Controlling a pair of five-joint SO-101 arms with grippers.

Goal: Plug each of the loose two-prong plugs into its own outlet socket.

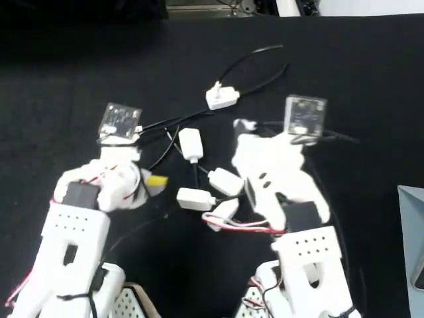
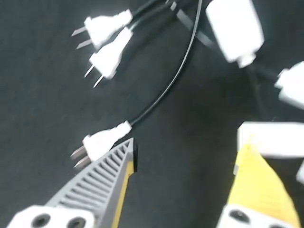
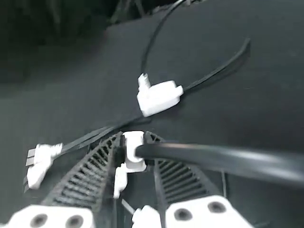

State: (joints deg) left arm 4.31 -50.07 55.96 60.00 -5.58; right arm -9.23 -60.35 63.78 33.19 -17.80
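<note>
We see a small white plug body, the held plug (image 3: 133, 153), pinched between the two ribbed fingers of the right gripper (image 3: 133, 138). The jaws stand nearly closed against its sides, and a black cord runs from it toward the camera. Its prongs are hidden from us. In the high view this gripper is over the middle of the black table (image 1: 344, 66), between the far socket block (image 1: 222, 98) and the near socket blocks (image 1: 194, 198).

The left gripper (image 2: 189, 145) grips nothing. Its jaws are spread wide, with a grey finger on one side and a yellow finger on the other. The grey fingertip lies just beside the loose plug (image 2: 97, 144), whose two prongs point away from its cord; we cannot tell whether finger and plug touch. The yellow finger hangs in front of one of the near socket blocks. Farther off lies the plug pair (image 2: 110, 52), close side by side with their prongs pointing the same way. None of these plugs is in a socket.

The middle socket block (image 1: 191, 142) lies between the two arms, near the others. Thin black cords (image 1: 258, 56) loop from the blocks across the far half of the table.
</note>
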